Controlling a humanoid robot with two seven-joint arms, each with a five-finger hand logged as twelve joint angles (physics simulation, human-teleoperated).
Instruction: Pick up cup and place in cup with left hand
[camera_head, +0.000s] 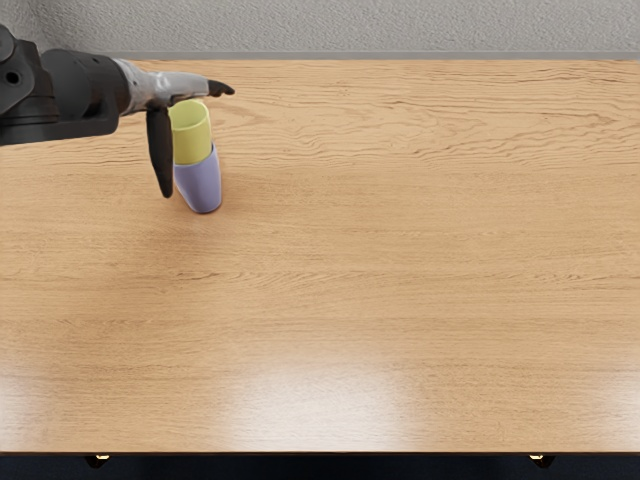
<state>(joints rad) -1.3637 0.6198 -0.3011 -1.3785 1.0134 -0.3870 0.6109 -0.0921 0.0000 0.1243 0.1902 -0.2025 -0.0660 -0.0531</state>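
Though unclear, yellow cup (193, 140) beside hand (168, 88).

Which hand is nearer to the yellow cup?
Left. The left hand is close by the rim of the yellow cup; the right hand is out of view.

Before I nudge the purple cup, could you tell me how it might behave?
The purple cup may tip easily, since it narrows toward its base and the yellow cup rises from its mouth. Its smooth, even wall suggests it should stay stiff.

Bright, crisp view, with soft white glare on the near tabletop (320, 400).
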